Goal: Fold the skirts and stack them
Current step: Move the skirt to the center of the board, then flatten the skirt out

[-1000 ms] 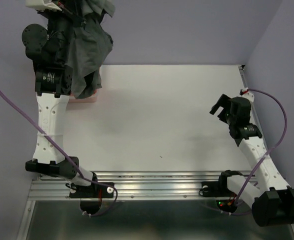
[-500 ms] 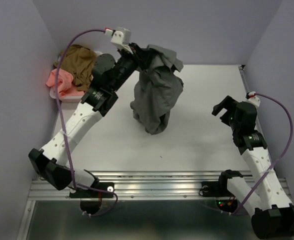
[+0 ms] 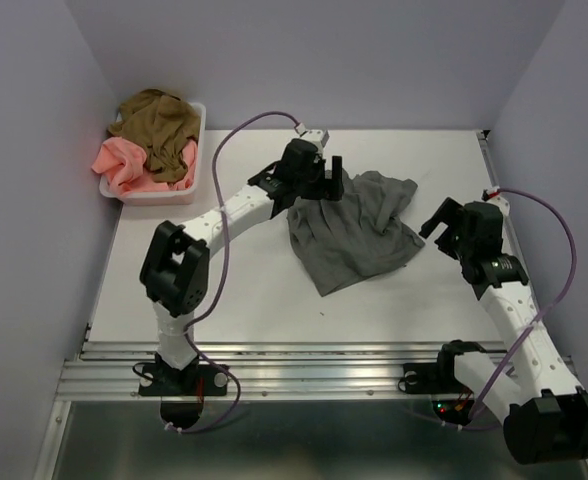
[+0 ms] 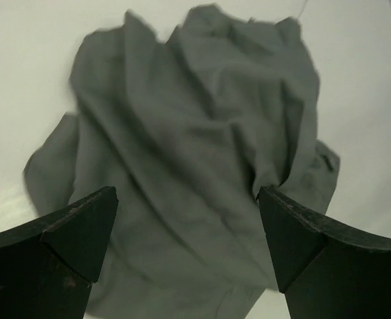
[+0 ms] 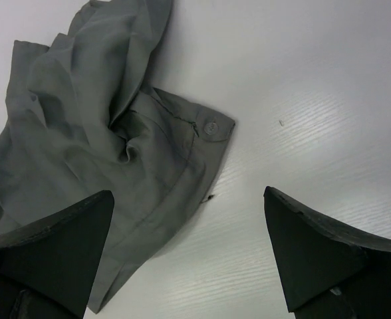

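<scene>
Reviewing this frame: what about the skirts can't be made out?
- Top view: grey skirt's left edge, hidden under the left hand.
- Top view: pink skirt, mostly buried under the olive-brown skirt in the basket.
- Right wrist view: grey skirt cut off by left edge.
- Left wrist view: cloth blurred.

grey skirt (image 3: 359, 230), plain. Salmon-pink skirt (image 3: 122, 160) and olive-brown skirt (image 3: 159, 122) in white basket (image 3: 196, 150). Table (image 3: 244, 290) white, walls lavender.

The grey skirt (image 4: 195, 153) lies rumpled in deep folds on the white table (image 4: 22, 66), filling most of the view; the left gripper (image 4: 187, 199) hangs over it, dark fingers (image 4: 69, 246) spread wide.
</scene>
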Action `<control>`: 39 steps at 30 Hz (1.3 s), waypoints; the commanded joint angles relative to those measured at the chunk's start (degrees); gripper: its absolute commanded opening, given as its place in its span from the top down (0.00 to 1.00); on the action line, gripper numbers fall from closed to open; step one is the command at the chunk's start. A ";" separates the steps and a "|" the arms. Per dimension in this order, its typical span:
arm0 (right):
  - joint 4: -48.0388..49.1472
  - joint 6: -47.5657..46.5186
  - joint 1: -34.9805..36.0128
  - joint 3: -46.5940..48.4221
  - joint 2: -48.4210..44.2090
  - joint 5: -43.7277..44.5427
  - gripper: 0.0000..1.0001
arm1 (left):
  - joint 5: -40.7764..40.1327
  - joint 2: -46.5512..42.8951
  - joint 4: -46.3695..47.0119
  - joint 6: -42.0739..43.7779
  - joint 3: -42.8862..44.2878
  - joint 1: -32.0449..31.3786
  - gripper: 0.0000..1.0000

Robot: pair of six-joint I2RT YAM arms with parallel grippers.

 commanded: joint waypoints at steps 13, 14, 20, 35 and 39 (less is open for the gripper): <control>2.19 0.47 -0.45 8.28 25.77 -1.52 0.00 | 1.99 -39.48 3.72 -15.36 -51.07 -3.17 0.01; 2.63 0.38 -0.45 8.37 26.48 -0.90 0.00 | 2.25 -38.69 3.90 -15.71 -51.77 -3.44 0.01; 6.59 -2.34 -0.45 7.49 28.07 3.68 0.00 | 4.89 -30.43 8.64 -14.84 -50.99 -4.76 0.01; 10.89 -3.05 -0.45 6.18 33.43 4.38 0.00 | -2.83 -14.44 -1.00 -15.01 -40.62 -12.92 0.14; 12.04 -3.22 -0.45 6.00 34.84 2.36 0.00 | -6.25 -9.60 -7.33 -17.38 -36.84 -13.46 0.29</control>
